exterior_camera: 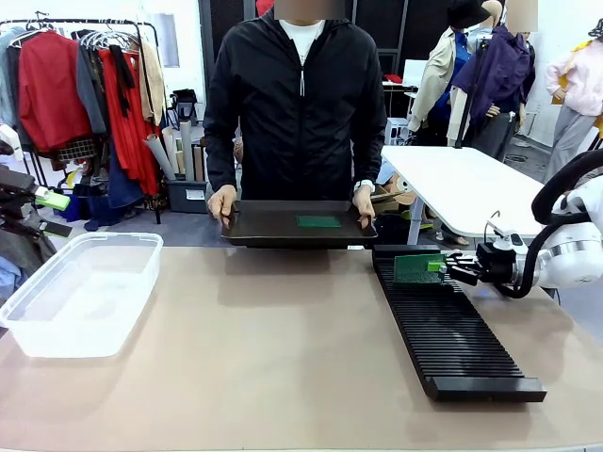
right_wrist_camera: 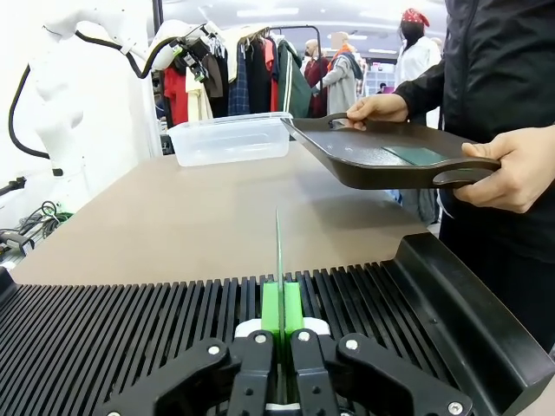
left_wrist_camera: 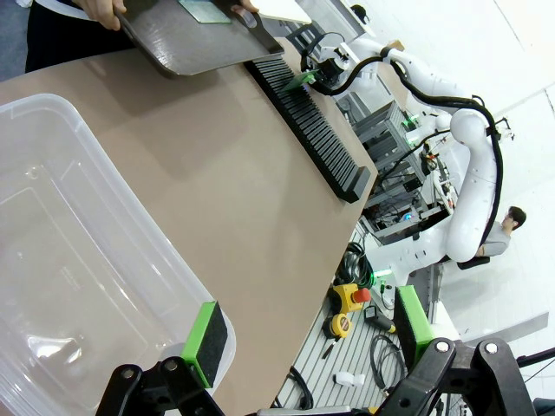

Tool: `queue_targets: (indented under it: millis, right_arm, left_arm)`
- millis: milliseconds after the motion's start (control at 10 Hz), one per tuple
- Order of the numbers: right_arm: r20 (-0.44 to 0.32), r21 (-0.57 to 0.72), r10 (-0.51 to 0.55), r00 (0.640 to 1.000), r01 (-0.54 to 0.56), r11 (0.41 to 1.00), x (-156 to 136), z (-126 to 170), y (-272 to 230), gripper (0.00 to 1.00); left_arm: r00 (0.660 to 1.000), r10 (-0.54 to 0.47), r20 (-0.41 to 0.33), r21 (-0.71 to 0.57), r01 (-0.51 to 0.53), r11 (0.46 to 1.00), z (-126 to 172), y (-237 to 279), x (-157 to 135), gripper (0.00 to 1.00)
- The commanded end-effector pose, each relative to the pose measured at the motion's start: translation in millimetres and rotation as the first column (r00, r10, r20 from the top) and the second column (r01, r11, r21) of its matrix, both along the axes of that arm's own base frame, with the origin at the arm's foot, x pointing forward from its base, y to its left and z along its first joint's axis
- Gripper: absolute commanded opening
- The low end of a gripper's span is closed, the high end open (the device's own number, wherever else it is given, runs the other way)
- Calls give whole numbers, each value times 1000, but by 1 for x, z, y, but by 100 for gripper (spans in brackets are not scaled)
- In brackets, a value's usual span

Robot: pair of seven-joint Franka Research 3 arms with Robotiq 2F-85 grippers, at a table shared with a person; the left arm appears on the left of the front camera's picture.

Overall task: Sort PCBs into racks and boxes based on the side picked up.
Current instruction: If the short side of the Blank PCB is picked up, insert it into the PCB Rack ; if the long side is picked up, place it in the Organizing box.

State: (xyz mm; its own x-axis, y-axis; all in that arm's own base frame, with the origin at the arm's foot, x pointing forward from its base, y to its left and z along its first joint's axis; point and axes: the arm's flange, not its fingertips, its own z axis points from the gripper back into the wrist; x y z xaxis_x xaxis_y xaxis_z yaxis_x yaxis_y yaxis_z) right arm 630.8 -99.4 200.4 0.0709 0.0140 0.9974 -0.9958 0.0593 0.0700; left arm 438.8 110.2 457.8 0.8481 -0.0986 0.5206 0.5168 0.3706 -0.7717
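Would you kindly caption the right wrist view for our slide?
Right hand holds a PCB upright at the rack.

Green PCB (exterior_camera: 418, 267) upright over black rack (exterior_camera: 452, 330) far end; clear tub (exterior_camera: 94, 240) well left.

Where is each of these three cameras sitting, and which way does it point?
Front: between the arms, facing the person across the table; the right gripper shows at right.
Left wrist: near the clear tub, looking along the open left gripper.
Right wrist: over the rack, along fingers clamping a PCB.
All share the person's tray.
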Motion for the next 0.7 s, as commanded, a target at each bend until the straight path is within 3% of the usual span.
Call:
queue_targets:
  millis: [0,600]
  right_arm:
    - [-14,-33,-14,1000,13,999,6,-3,3,0]
    - [-28,-6,-13,1000,13,1000,5,-2,-1,0]
  left_arm:
    - [1000,2,-8,-7,-2,1000,2,0,-1,100]
    - [1000,2,-8,-7,-2,1000,2,0,-1,100]
